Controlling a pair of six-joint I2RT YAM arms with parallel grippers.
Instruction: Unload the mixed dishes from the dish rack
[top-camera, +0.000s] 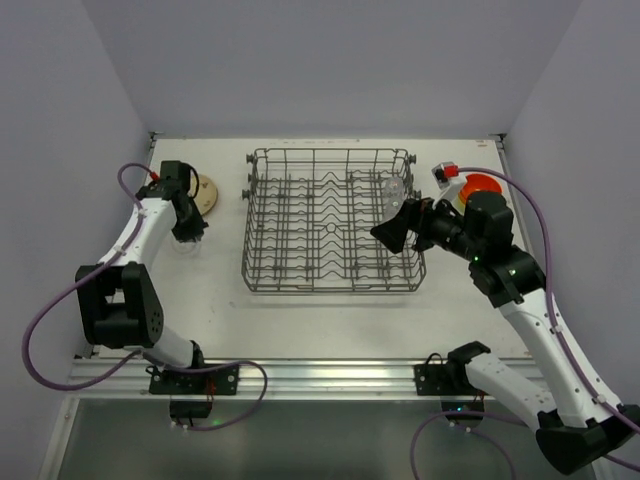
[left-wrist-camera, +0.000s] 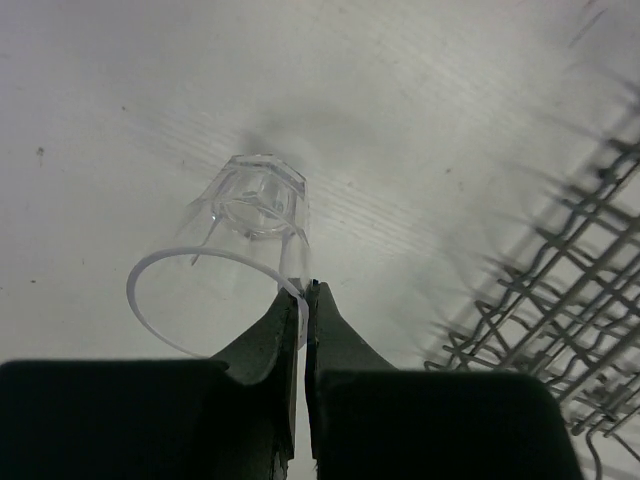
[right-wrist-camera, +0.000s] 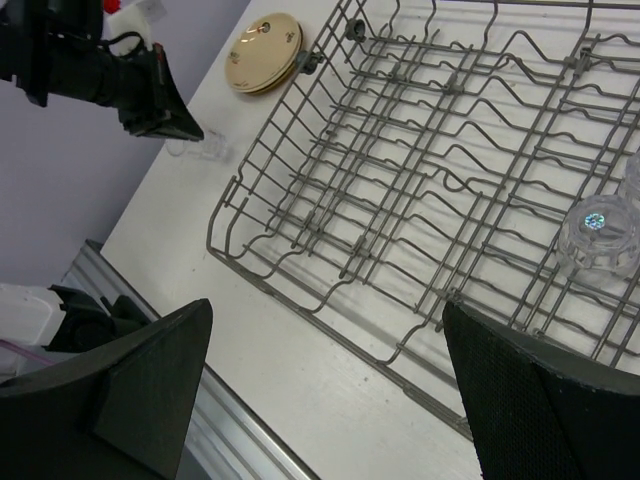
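Pinching rim of upright, mouth-up glass (left-wrist-camera: 255, 215) near left edge with left gripper (left-wrist-camera: 305, 290); right gripper (top-camera: 397, 226) spread wide over rack (top-camera: 330, 289).

The white table (top-camera: 330, 320) carries the grey wire dish rack (top-camera: 332, 222) at its middle. Left of the rack lie stacked beige plates (top-camera: 207, 192), and a clear glass (left-wrist-camera: 262, 200) stands near them. An orange bowl (top-camera: 483, 184) sits to the rack's right.

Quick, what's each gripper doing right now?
Left gripper: closed on the rim of the clear glass.
Right gripper: open, empty, over the dish rack.
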